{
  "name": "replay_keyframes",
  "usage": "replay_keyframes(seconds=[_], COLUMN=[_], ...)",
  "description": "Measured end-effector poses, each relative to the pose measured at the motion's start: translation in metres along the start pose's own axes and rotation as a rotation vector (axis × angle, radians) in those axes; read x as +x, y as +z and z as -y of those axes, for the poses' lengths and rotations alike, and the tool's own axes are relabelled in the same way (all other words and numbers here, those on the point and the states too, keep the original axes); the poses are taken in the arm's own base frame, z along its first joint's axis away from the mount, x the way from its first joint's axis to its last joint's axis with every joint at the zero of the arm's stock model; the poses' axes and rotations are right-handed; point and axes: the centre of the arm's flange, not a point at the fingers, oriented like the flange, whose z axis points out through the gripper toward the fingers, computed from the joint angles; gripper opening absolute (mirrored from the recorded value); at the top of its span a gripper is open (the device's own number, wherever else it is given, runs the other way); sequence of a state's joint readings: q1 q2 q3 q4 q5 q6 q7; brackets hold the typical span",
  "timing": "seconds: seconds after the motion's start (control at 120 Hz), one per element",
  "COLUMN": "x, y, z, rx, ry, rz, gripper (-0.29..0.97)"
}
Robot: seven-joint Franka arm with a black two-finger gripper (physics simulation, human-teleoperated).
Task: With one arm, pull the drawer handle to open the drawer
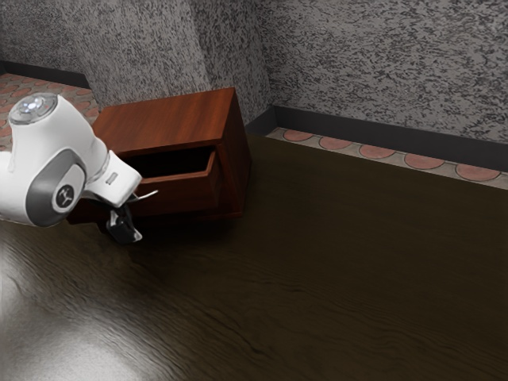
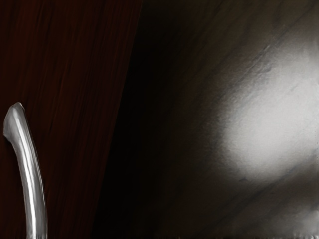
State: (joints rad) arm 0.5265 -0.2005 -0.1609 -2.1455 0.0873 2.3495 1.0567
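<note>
In the upper left of the exterior view, the drawer [image 1: 184, 186] sits partly pulled out of a small cabinet [image 1: 171, 119], with a dark slot gaping above its front. Both are smooth reddish-brown wood with a fine straight grain. The cabinet is a boxy block with a flat top and sharp edges. The drawer handle [image 1: 146, 193] juts from the front as a thin, pale metal sliver. In the wrist view we see the drawer handle [image 2: 27, 174] close up: a rounded, brushed-steel bar that bows off the drawer [image 2: 75, 99] and tapers to a blunt tip.

Just below and left of the handle in the exterior view hangs our gripper [image 1: 125, 230], black and matte. We cannot tell whether it is spread or pressed together, nor whether it touches the handle. Our arm [image 1: 48, 167] stands at the left edge, glossy white shells with grey round joint caps.

The table [image 1: 333, 278] is dark polished wood with wavy grain, and a bright sheen lies at its lower left. Rough, speckled grey walls [image 1: 381, 55] rise behind, above a black skirting [image 1: 381, 131] and a floor [image 1: 429, 161] of reddish scalloped tiles.
</note>
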Motion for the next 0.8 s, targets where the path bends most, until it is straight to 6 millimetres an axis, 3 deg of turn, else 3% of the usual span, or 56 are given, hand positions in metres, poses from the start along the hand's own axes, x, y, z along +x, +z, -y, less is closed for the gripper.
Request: replay_keyframes(seconds=[0.8], x=[-0.01], y=[-0.023], z=[-0.049], rx=[0.017], ry=[-0.024], rz=[0.019], gripper=[0.62])
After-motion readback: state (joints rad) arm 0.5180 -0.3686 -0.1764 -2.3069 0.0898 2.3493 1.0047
